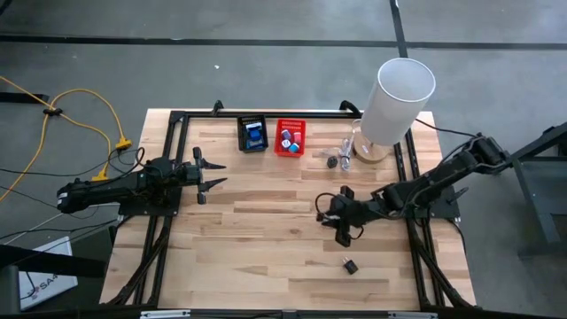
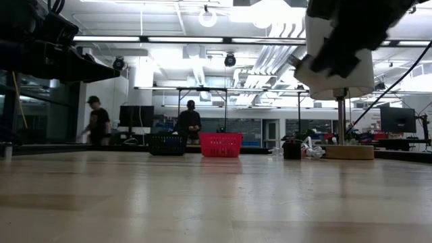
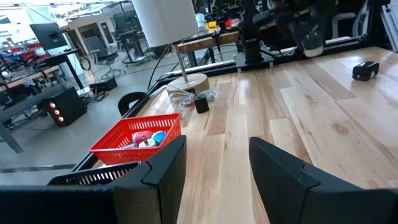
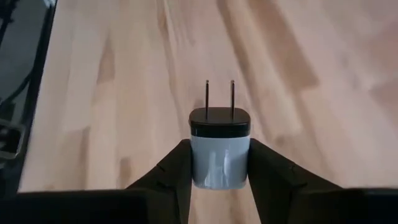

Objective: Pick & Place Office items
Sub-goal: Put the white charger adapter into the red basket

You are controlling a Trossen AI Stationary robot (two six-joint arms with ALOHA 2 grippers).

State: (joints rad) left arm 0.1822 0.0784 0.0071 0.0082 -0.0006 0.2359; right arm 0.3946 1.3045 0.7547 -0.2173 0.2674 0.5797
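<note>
Nearest the front edge of the bench [image 1: 266, 266], toward the right corner: a small black piece [image 1: 351, 265] lying alone on the bare wood. Farther in, right of centre: the right gripper [image 1: 326, 211], raised off the wood, clenched on a white plug adapter [image 4: 219, 152] with a black face and two prongs pointing forward, the body pinched between both fingers [image 4: 166, 171]. Level with it, by the left edge: the left gripper [image 1: 210, 173], waiting above the wood, fingers spread apart and holding nothing. Beyond, near the back edge: a black mesh basket [image 1: 252, 134] left of centre with a blue item inside, and just beside it a red mesh basket [image 1: 290, 137] holding blue and white pieces. Right of the red basket, near but apart: a small black cube-like item [image 3: 201, 103] and a tangle of pale and clear items [image 1: 344, 151]. Toward the back right corner: a tall white cylinder [image 1: 397, 99] on a thin post with a round wooden base. Past the bench, in the room behind: two people standing among desks and monitors.
</note>
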